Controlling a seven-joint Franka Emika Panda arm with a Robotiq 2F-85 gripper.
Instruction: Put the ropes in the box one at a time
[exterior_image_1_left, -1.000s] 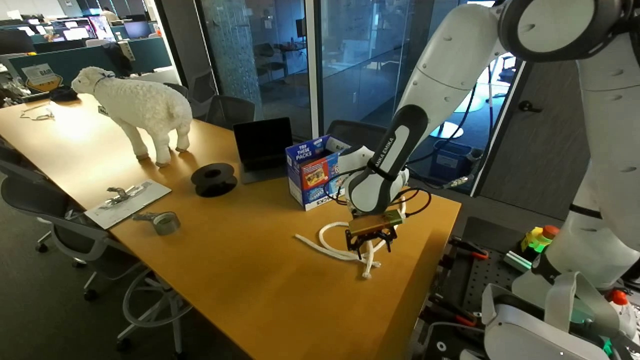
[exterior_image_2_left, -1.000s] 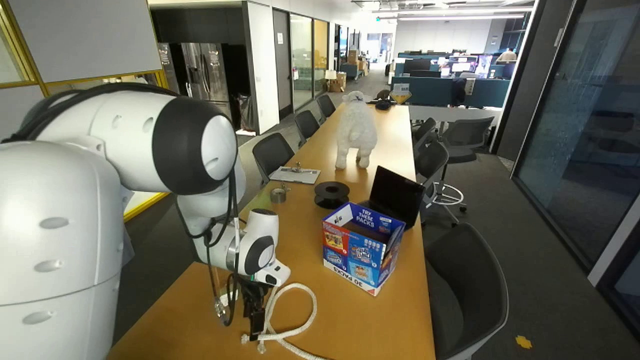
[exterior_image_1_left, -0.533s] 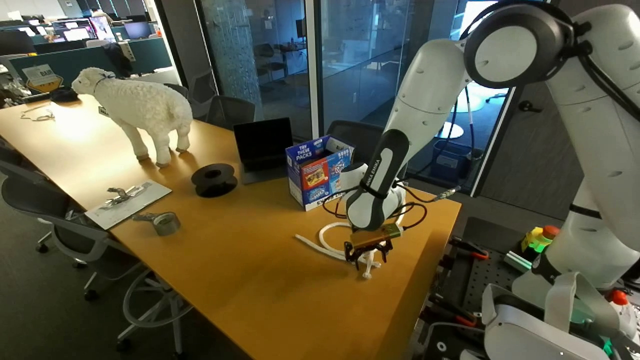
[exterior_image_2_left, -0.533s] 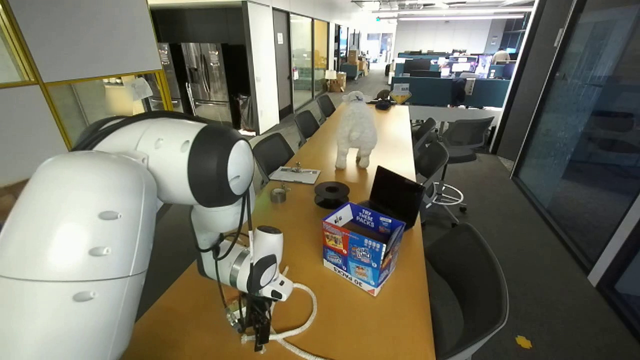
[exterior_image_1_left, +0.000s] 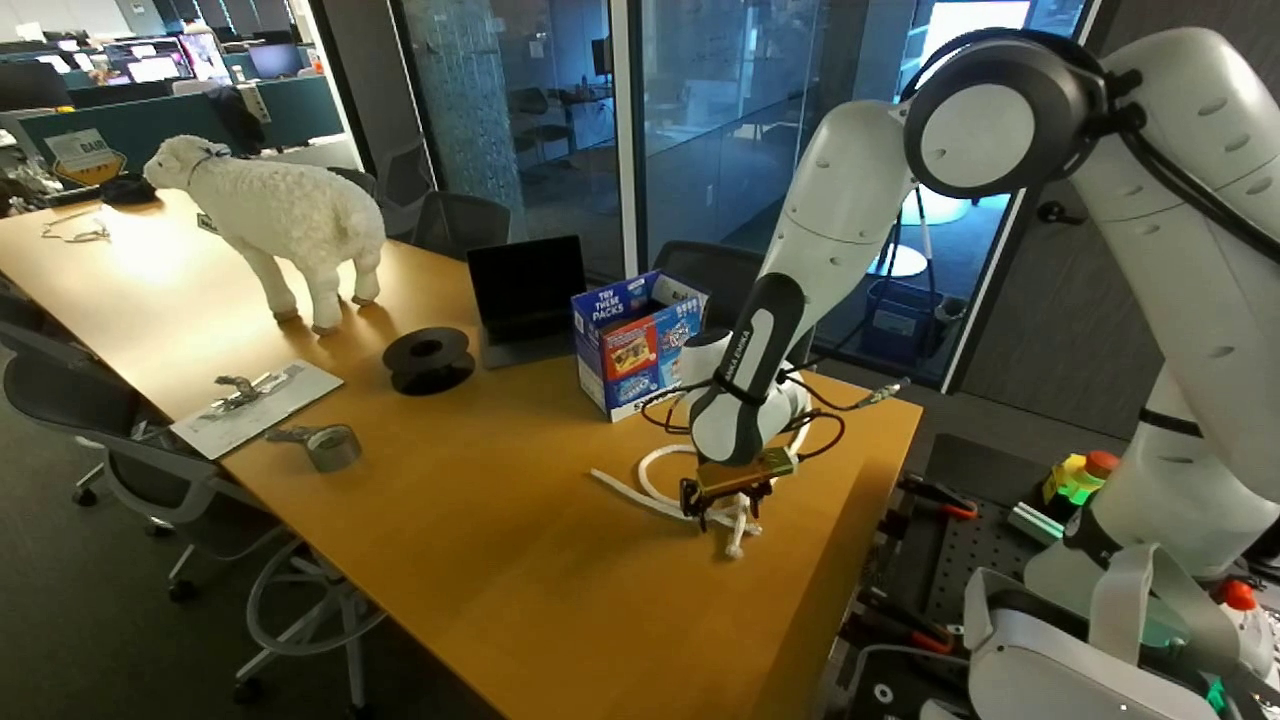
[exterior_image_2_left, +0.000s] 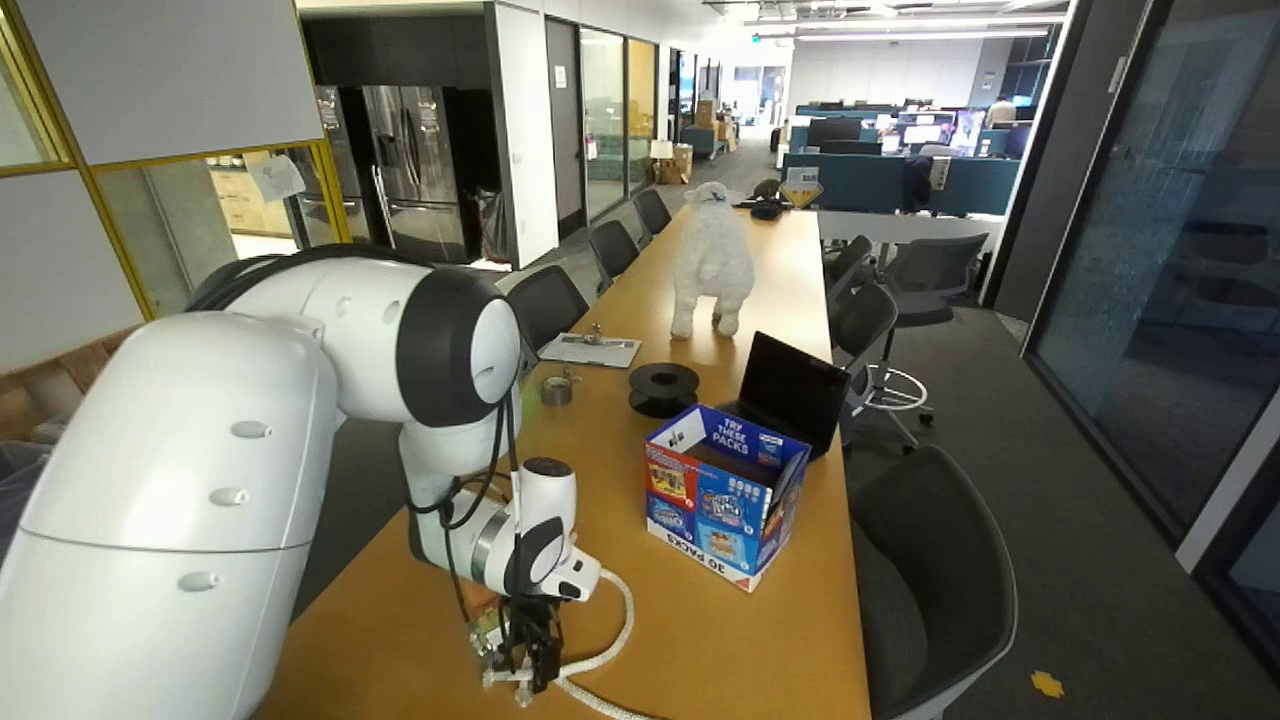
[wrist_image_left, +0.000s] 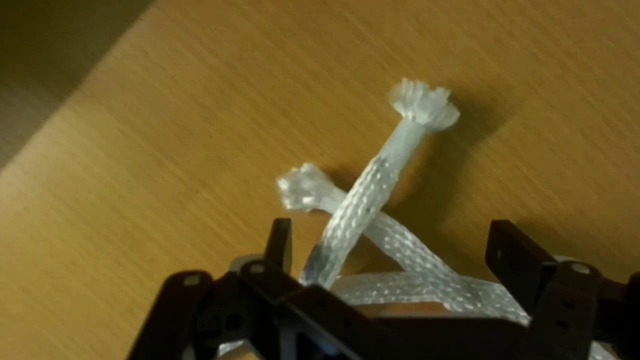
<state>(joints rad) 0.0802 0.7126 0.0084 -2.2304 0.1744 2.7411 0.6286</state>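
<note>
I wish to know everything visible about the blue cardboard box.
The blue cardboard box is open-topped, with red and blue printed panels, white lettering such as "TRY THESE PACKS", and a white strip along its base. It stands untilted on the table, beside the black laptop; whether box and laptop touch is unclear.

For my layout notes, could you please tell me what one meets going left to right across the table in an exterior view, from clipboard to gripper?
In an exterior view: clipboard, tape, spool, laptop, box, gripper.
</note>
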